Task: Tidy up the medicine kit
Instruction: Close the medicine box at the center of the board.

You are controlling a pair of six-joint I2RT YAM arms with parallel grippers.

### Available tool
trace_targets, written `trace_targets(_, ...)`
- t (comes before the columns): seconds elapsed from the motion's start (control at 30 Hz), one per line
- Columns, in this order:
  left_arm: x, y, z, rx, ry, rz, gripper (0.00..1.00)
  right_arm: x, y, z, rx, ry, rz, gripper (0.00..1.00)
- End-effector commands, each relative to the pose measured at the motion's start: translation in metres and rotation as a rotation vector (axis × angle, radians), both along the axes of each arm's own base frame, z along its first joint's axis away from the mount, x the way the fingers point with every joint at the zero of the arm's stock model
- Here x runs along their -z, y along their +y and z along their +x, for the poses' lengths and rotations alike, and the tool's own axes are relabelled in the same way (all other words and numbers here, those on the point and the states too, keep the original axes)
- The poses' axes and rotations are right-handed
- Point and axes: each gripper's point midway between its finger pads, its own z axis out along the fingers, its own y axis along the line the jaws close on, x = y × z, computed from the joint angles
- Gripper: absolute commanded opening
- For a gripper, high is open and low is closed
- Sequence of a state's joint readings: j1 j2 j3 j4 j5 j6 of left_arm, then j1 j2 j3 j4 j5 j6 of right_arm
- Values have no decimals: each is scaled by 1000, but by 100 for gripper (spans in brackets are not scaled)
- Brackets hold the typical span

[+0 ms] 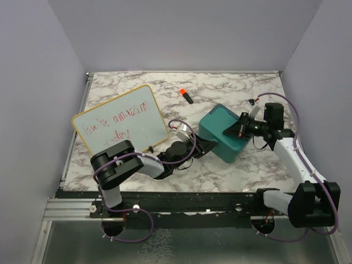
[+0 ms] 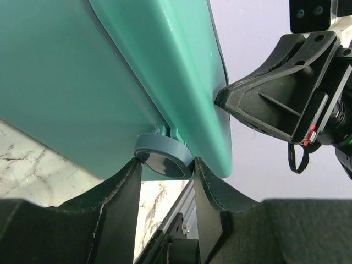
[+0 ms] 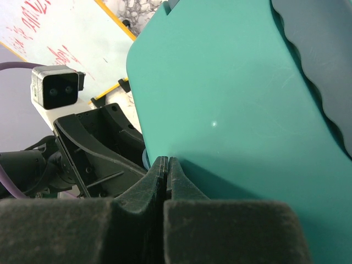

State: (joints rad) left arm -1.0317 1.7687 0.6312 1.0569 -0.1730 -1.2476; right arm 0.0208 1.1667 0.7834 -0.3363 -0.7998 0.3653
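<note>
Left wrist view: the left fingers (image 2: pixel 124 203), half open, are clamping the round latch (image 2: pixel 162 159) directly ahead on the medicine kit (image 2: pixel 82 82), which is sitting centre-right on the table (image 1: pixel 137 82). The right fingers (image 3: pixel 148 187), shut and empty, are touching its top.

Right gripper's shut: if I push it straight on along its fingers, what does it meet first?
The medicine kit: the right gripper looks to have its closed tips pressed against the teal shell, so hardly any travel is free, though depth is unclear.

The medicine kit (image 1: pixel 220 131) is a teal hard-plastic case with rounded corners, its lid shut. It sits right of centre on the marble table (image 1: pixel 231 88), turned askew to the edges. A round blue-grey knob (image 2: pixel 163 159) shows at its seam.
</note>
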Motion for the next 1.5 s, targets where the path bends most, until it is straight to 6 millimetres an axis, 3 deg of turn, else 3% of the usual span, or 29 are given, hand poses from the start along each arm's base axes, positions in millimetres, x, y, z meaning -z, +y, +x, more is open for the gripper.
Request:
trace_targets(0.0,-44,4,8,-46,-83,-93,27,41,-6,-18,16,138,-63,1)
trace_targets(0.33,-47,3,9,-49,-87,-92,28,41,-6,-18,14,139,-62,1)
trace_targets(0.47,-45,1,8,-42,-82,-79,37,41,-5,-18,15,138,-62,1)
trace_targets(1.07,-50,-2,8,-28,-108,-57,51,44,-5,-19,12,143,-55,1)
trace_targets(1.47,-57,-1,7,-22,-133,-46,53,45,-4,-18,11,143,-54,1)
